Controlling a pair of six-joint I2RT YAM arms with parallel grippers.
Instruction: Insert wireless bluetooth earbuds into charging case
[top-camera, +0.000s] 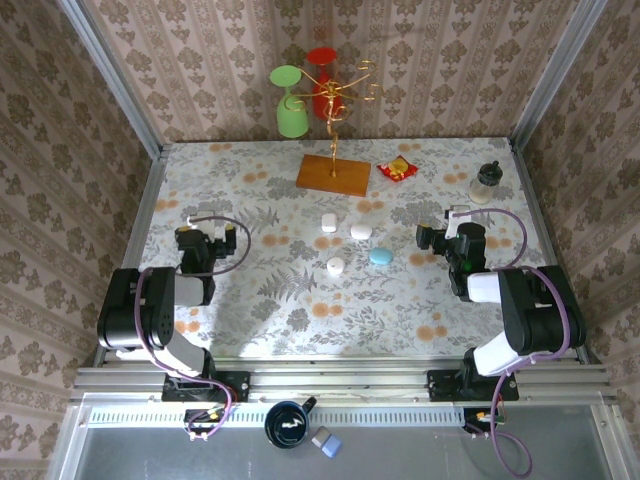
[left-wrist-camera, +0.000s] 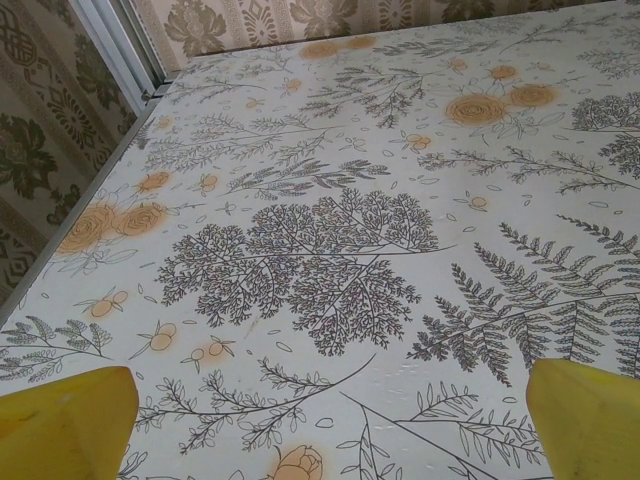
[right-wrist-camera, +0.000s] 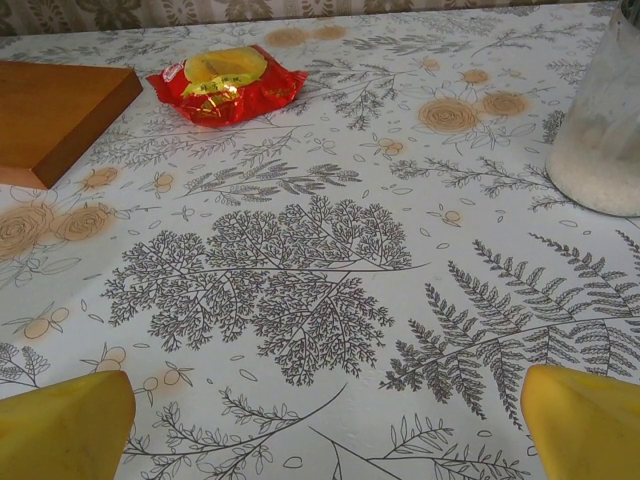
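Left arm, near-left of table (top-camera: 270, 310): left gripper (top-camera: 208, 237) low over the patterned cloth, jaws wide apart, holding nothing. Its wrist view shows the left gripper (left-wrist-camera: 325, 425) with both yellow fingertips (left-wrist-camera: 65, 425) at the bottom corners and bare fern print between them.

Centre of table: the earbud set, four small pieces lying loose and apart from one another. Squarish white piece (top-camera: 328, 222) farthest back, rounded white piece (top-camera: 361, 231) just right of it, another white piece (top-camera: 335, 266) nearest the arms, pale-blue piece (top-camera: 381, 256) to its right. (Too small here to tell case from earbud, or open lid from closed.) All sit between the two grippers, touched by neither.

Behind them: wooden base (top-camera: 333, 174) carrying a gold wire stand (top-camera: 333, 100); a green glass (top-camera: 290, 100) and a red glass (top-camera: 322, 62) hang on it upside down. Red snack packet (top-camera: 397, 169) just right of the base, flat on the cloth.

Right arm: right gripper (top-camera: 445, 230) low over the table, right of the pale-blue piece, jaws spread wide, nothing held. Wrist view of the right gripper (right-wrist-camera: 325, 425) shows the wooden base (right-wrist-camera: 55, 115) far left, the red snack packet (right-wrist-camera: 228, 82) ahead, and a clear jar (right-wrist-camera: 600, 140) with white contents at the right edge.

Far right, back: the clear jar (top-camera: 487, 183), upright, dark lid.
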